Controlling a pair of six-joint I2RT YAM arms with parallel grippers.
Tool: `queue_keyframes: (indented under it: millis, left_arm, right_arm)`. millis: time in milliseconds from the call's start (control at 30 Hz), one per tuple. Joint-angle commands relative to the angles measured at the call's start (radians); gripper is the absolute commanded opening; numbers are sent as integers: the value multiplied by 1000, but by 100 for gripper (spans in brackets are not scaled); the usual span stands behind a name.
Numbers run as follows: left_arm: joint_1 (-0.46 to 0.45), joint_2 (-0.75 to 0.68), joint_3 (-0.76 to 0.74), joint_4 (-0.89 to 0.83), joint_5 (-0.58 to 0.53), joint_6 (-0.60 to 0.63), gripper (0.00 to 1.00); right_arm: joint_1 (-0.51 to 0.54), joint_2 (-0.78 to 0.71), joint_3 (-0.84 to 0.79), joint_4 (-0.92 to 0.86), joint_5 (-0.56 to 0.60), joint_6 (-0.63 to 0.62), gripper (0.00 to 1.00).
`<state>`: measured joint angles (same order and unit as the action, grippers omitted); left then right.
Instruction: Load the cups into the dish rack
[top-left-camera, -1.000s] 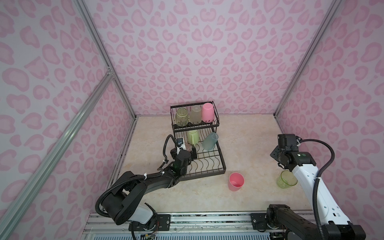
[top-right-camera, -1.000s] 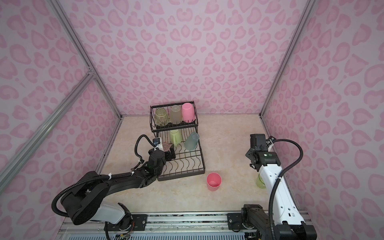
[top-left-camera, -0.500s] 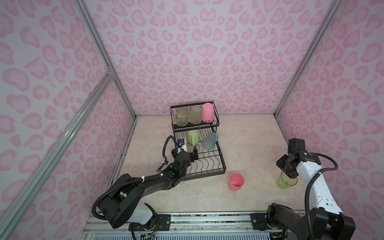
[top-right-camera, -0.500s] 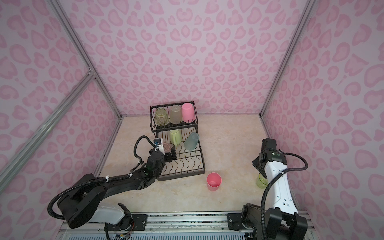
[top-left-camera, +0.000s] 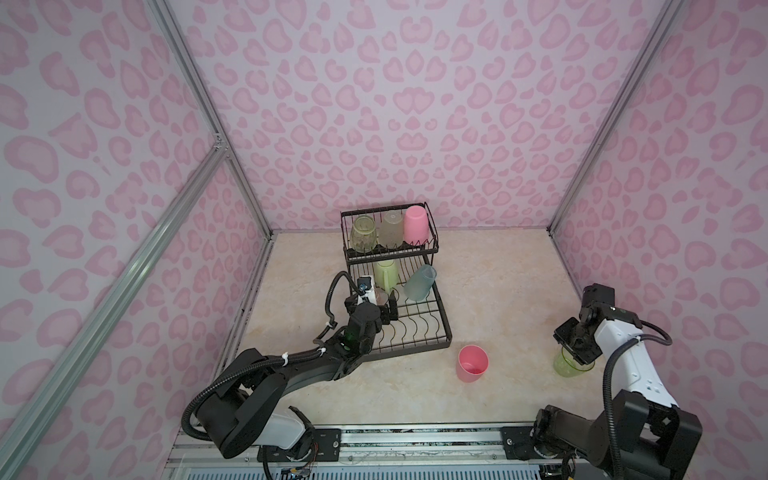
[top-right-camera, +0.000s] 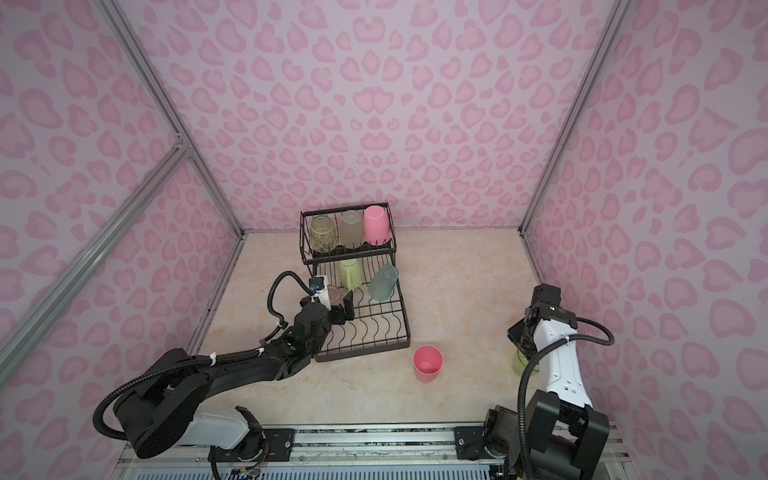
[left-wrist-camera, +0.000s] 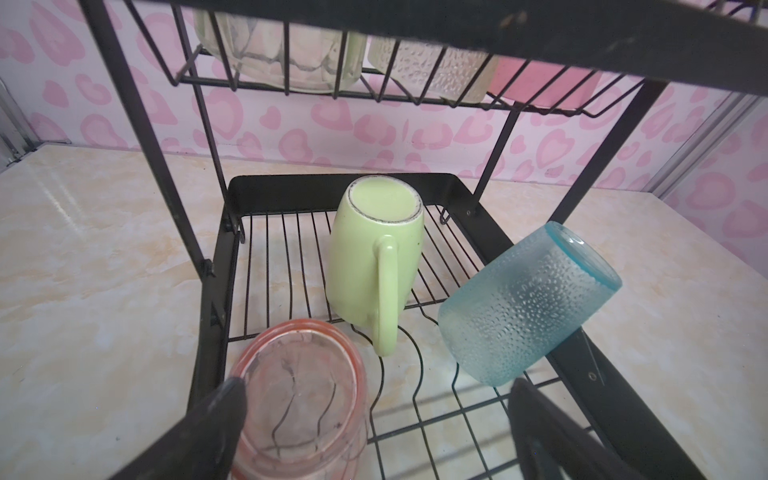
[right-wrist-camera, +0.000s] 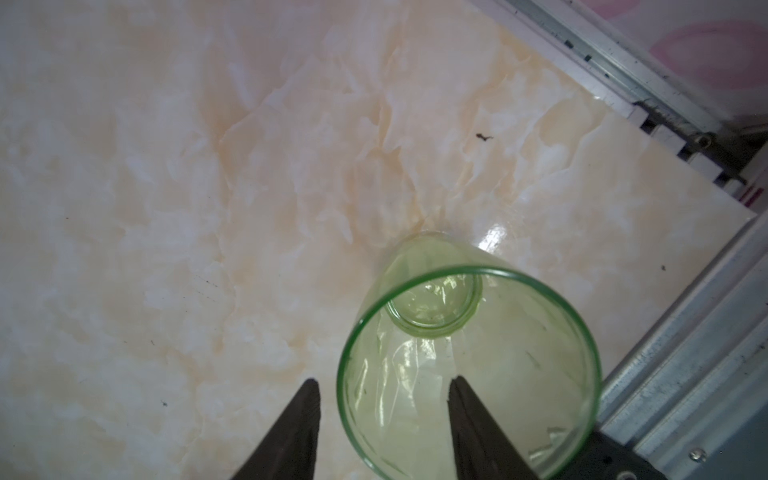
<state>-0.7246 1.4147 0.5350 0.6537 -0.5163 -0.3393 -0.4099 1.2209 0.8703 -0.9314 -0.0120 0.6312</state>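
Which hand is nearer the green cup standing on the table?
Right. The right hand straddles the rim of the green cup, one finger inside; the left hand is across the table at the dish rack.

The left arm (top-left-camera: 291, 365) lies low and stretched out from its base in the lower left of both top views, reaching toward the middle of the frame. The left claw (left-wrist-camera: 378, 390) is spread wide, with its dark fingers (left-wrist-camera: 224, 415) at the lower left and lower right of the left wrist view. The right arm (top-left-camera: 636, 357) rises from its base at the lower right, with its wrist bent downward. The right claw (right-wrist-camera: 384, 384) points down at the worktop, its jaws partway apart.
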Motion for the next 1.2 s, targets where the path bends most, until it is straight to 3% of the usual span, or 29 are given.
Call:
queue_keyframes:
  millis: [0,100,233,400,967,1167]
  left_arm:
    - [2,-5,7,32,10,7,100]
    - [1,-2,7,29,12,7,100]
    - [1,2,10,31,18,6,100]
    - [0,6,11,34,19,8,100]
    - [1,25,23,21,21,0,99]
    - [2,20,24,16,18,1,98]
  right_arm:
    - [-16,34,13,26,-64,-36,50]
    - [-17,66,24,34,-87,-40,47]
    - [-17,82,11,57,-129,-44,29]
    - [-17,89,11,55,-153,-60,19]
    - [-11,63,-2,69,-170,-72,0]
    - [36,24,7,77,-143,-79,0]
